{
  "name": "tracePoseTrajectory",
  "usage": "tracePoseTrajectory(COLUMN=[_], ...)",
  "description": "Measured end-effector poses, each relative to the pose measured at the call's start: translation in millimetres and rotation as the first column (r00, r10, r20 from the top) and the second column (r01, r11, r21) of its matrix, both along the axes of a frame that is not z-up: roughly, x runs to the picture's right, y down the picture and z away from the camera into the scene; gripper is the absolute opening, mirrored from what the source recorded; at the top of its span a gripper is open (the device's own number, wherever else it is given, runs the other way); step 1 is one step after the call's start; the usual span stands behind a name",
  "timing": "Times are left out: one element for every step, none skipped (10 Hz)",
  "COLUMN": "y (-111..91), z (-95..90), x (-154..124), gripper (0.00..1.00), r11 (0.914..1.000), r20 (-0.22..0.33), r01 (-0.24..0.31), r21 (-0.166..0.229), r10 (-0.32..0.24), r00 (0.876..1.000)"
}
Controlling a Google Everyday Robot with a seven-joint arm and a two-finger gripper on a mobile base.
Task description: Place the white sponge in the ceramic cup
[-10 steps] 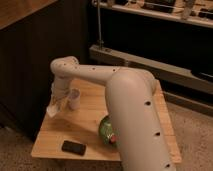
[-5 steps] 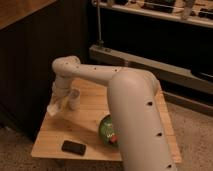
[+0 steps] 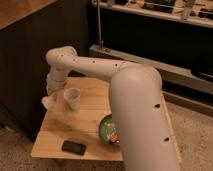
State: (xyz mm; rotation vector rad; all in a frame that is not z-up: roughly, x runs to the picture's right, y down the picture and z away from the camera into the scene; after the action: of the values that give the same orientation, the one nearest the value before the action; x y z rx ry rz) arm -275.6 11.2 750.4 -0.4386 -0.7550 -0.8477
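Note:
The ceramic cup (image 3: 72, 98) stands upright on the left part of the wooden table (image 3: 90, 125), pale and tapered. My arm reaches from the lower right over the table, bends at its elbow (image 3: 62, 58) and drops down to the gripper (image 3: 50, 96), just left of the cup and well above the table's left edge. An off-white piece (image 3: 48, 103) that looks like the white sponge sits at the gripper's tip, beside the cup and outside it. The gripper's end merges with that piece.
A green round bowl (image 3: 108, 131) sits at the table's front middle, partly behind my arm. A black phone-like slab (image 3: 74, 147) lies near the front left edge. Dark cabinet walls stand to the left and behind, with a metal rail (image 3: 150, 62) at the back.
My elbow and wrist have risen a little, and the off-white piece at the gripper's tip has moved slightly up and left. The cup, bowl and black slab have not moved.

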Motion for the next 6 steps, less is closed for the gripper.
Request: tracePoseTrajectory(y=[-12,-22,-31,-38,-46,-54], z=[-3.7,-7.2,-11.0,-12.0,-12.8,-13.6], x=[4,13,23,39,56,74], gripper=[0.10,0.10,0.10,0.10,0.10,0.10], r11=[0.9996,0.9980,0.9955,0.9920,0.9880,0.9830], r20=[-0.001,-0.017,-0.033,-0.053,-0.073,-0.099], r01=[-0.015,-0.028,-0.037,-0.048,-0.060,-0.070], r21=[0.025,0.057,0.087,0.116,0.142,0.170], r10=[0.015,0.029,0.040,0.054,0.070,0.087], r00=[1.000,0.999,0.999,0.997,0.995,0.991])
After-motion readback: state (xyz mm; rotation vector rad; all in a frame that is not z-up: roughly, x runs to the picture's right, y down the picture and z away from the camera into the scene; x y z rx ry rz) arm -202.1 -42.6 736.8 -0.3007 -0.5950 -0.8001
